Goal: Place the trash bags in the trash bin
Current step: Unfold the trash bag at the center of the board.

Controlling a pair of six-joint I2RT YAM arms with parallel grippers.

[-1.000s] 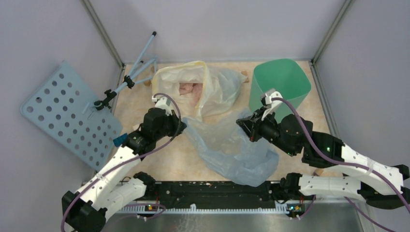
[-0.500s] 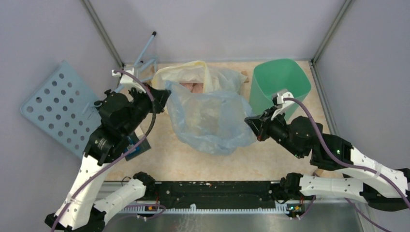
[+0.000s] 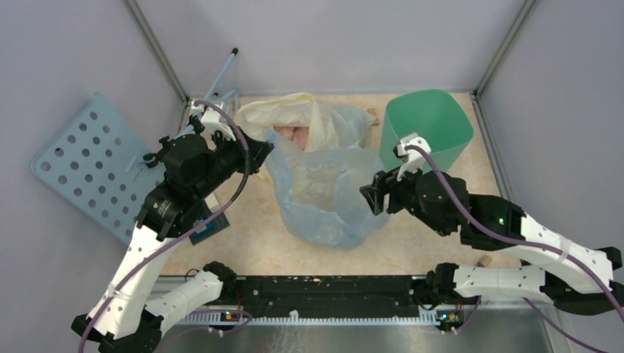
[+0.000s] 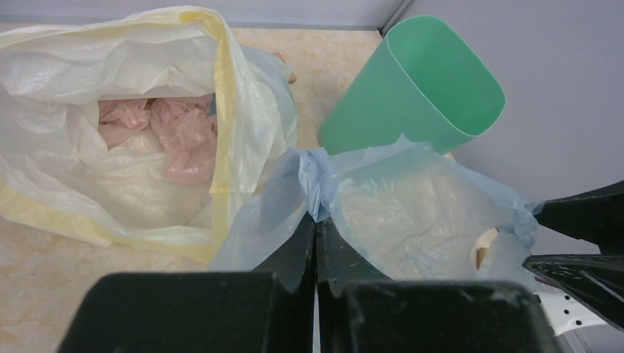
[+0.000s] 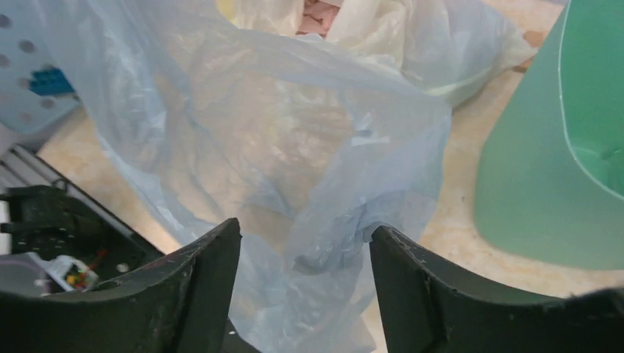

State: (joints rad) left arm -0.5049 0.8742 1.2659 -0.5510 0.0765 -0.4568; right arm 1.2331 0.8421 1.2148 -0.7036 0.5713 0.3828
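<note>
The trash bag (image 3: 324,193), thin see-through pale blue, hangs lifted over the table's middle. My left gripper (image 3: 265,153) is shut on its gathered left edge; in the left wrist view the fingers meet on a blue pleat (image 4: 316,220). At the bag's right side my right gripper (image 3: 369,197) stands open, and a crumpled fold of the bag (image 5: 346,243) lies loose between its fingers, touching the right one. The mint-green trash bin (image 3: 430,121) stands upright at the back right, just beyond the right gripper, its mouth bare (image 4: 441,73).
A whitish bag with a yellow rim (image 3: 302,118), pink crumpled stuff inside, lies behind the blue bag. A pale-blue perforated board (image 3: 92,173) leans at the left wall. A thin blue rod stand (image 3: 213,88) sits at the back left corner.
My right gripper has opened and let go of the bag's right edge. The bag, lifted and stretched between both grippers before, still reaches from the left gripper to the open right one.
</note>
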